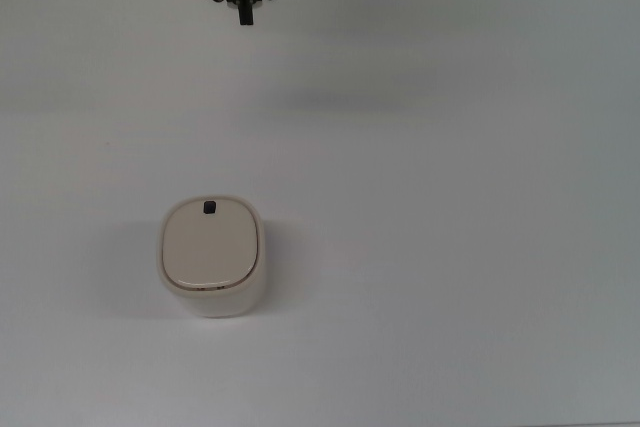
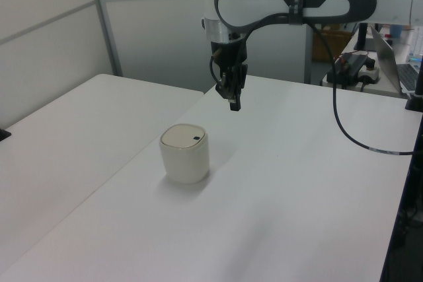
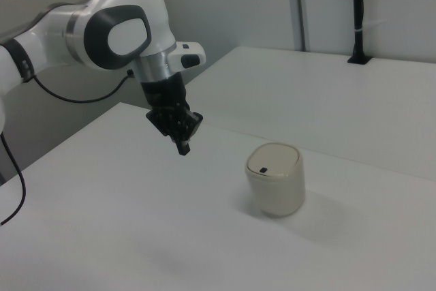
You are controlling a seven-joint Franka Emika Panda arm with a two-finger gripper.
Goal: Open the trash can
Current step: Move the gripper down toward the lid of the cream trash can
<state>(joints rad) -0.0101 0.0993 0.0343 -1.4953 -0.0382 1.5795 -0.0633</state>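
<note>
The top view's upper edge cuts off the arm above the gripper point(image 1: 243, 15) (only its black fingers and mount show), and the laptop point(image 2: 390, 54) runs past the left view's right edge.

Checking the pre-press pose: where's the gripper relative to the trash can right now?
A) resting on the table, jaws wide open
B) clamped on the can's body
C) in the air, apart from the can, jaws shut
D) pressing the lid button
C: the gripper hangs above the table, well clear of the trash can, with its jaws together and the lid still flat.

Closed end effector point(image 3: 184, 148) beside trash can point(image 3: 275, 179)
</note>
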